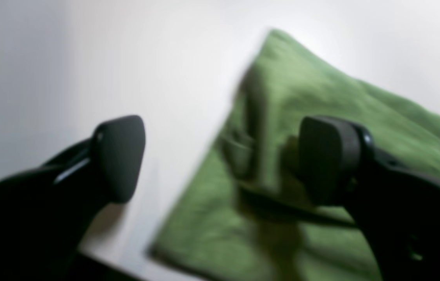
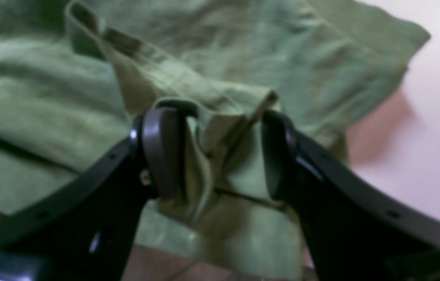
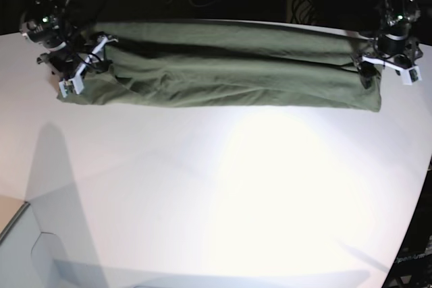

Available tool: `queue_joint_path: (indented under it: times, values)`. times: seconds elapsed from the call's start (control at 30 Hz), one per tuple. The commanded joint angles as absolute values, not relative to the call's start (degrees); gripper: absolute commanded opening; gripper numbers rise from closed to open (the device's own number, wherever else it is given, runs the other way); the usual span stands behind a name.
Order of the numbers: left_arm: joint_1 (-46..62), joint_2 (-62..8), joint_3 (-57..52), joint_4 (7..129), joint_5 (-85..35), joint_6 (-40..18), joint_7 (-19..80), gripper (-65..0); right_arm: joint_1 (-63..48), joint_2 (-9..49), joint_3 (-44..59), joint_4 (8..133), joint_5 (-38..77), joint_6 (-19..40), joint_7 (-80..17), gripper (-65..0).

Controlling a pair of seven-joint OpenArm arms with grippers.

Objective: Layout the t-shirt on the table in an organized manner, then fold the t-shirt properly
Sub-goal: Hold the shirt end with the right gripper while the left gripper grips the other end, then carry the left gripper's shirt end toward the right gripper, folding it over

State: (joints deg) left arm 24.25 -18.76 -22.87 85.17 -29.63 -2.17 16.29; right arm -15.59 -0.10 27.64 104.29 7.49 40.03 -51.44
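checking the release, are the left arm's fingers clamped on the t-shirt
No. In the left wrist view the left gripper has its fingers spread wide, with nothing pinched; the t-shirt lies on the table.

surface: large smooth white table (image 3: 223,193) with curved edge | on it: wrinkled olive-green cotton t-shirt (image 3: 229,72), folded lengthwise along the table's far edge

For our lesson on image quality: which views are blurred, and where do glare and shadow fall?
Left wrist view: motion-blurred throughout, the olive-green cotton t-shirt smeared. Right wrist view: soft, the fabric folds only roughly readable. Base view: sharper; bright glare on the smooth white table, grey shadow at its lower left, dark background.
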Motion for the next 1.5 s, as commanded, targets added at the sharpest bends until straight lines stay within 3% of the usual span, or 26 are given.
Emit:
queue_joint_path:
  times: [0.0, 0.4, 0.5, 0.63, 0.8, 0.93, 1.03, 1.47]
  values:
    - [24.2, -19.6, -23.1, 85.8, -29.3, -2.3, 14.9, -4.4, -15.2, 0.3, 27.3, 105.1, 8.0, 40.0, -50.4, -32.6]
    - [22.5, -19.6, -21.8, 81.5, -29.3, -2.4, 14.8, -6.2, -14.1, 0.3, 27.1, 105.1, 8.0, 40.0, -50.4, -32.6]
    - [22.3, -19.6, -21.8, 80.0, -29.4, -2.8, 14.8, -14.9, -14.0, 0.4, 27.0, 105.1, 8.0, 40.0, -50.4, -32.6]
    - [22.1, -19.6, -21.8, 79.6, -29.3, -10.1, 14.8, -31.3, -14.0, 0.4, 26.9, 105.1, 8.0, 40.0, -50.4, -32.6]
    - [21.4, -19.5, -21.8, 77.6, -29.2, -12.6, 14.8, -50.1, -13.9, 0.4, 26.9, 105.1, 8.0, 40.0, -50.4, -32.6]
    - [20.4, -19.5, -21.8, 75.6, -29.2, -12.8, 14.8, -56.0, -12.9, 0.4, 27.1, 105.1, 8.0, 40.0, -50.4, -32.6]
    - [20.5, -19.5, -21.8, 76.4, -29.2, -12.5, 14.8, -65.0, -12.8, 0.4, 26.9, 105.1, 8.0, 40.0, -50.4, -32.6]
    - [21.5, -18.9, -21.2, 91.4, -29.1, -12.4, 15.3, -64.8, -12.7, 0.4, 26.9, 105.0, 8.0, 40.0, -50.4, -32.6]
